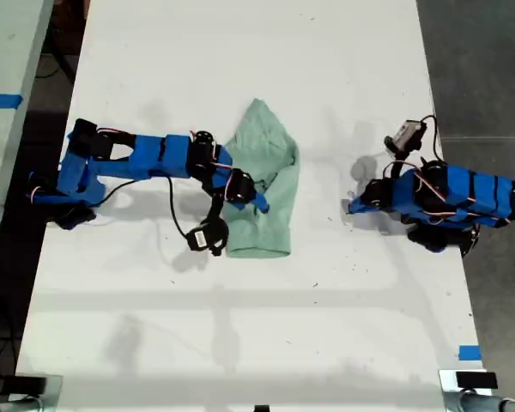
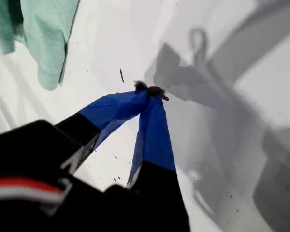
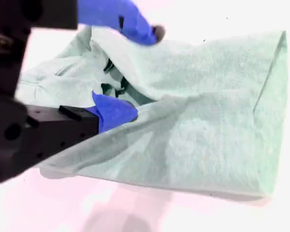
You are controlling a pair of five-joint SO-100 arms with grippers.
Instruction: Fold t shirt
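1. The t shirt (image 1: 264,180) lies folded at the exterior view's centre on the white table (image 1: 240,343).
2. My second gripper (image 3: 135,67) stands parted over its folds, one finger tucked under a flap.
3. My first gripper (image 2: 150,92), at the exterior view's right, is closed and empty.

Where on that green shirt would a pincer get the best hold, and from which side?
Probably the raised wrinkle near the edge of the t shirt on the exterior view's left, approached from that side. It stands up off the table, so fingers can close around it; the rest lies flat. My second pincer straddles that ridge, open.
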